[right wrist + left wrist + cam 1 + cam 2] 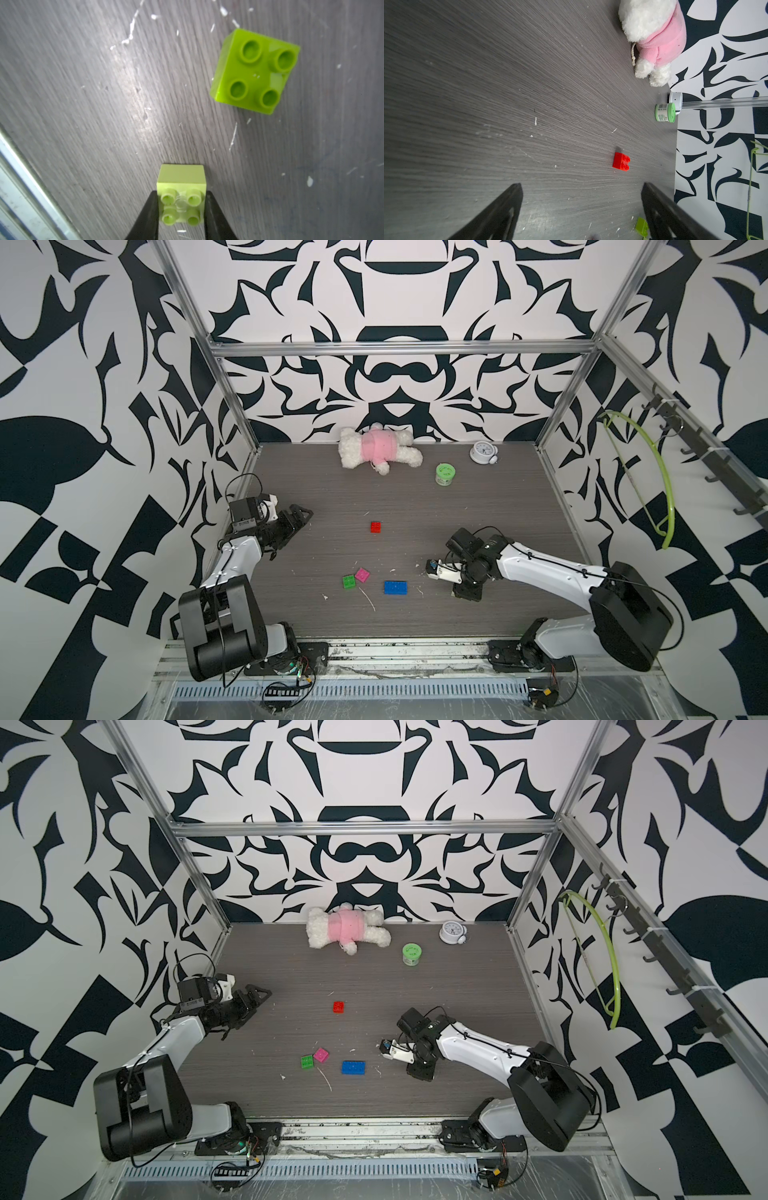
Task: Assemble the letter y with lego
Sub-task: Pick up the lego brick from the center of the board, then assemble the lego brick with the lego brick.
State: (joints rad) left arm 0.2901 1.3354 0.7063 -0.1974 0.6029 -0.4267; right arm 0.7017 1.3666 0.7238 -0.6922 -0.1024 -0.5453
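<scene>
- In both top views nothing is joined yet. The red brick [375,527] sits alone mid-table. The green brick [348,581] and pink brick [362,574] lie close together, with the blue brick [395,587] near them. The right gripper [464,593] points down beside the blue brick, and the left gripper [302,514] hovers well apart
- The tabletop [415,497] is dark grey wood grain flecked with white scraps. A metal frame and black-and-white patterned walls enclose it. A plush toy [380,448], green-lidded jar [445,474] and small clock [483,452] sit at the back
- In the left wrist view the left gripper is spread wide and empty, with the red brick ahead of it
- In the right wrist view the right gripper is clamped on the pale yellow-green brick [181,176]. The lime brick [254,70] lies loose nearby. Judged from this, the whole letter y remains to be built
</scene>
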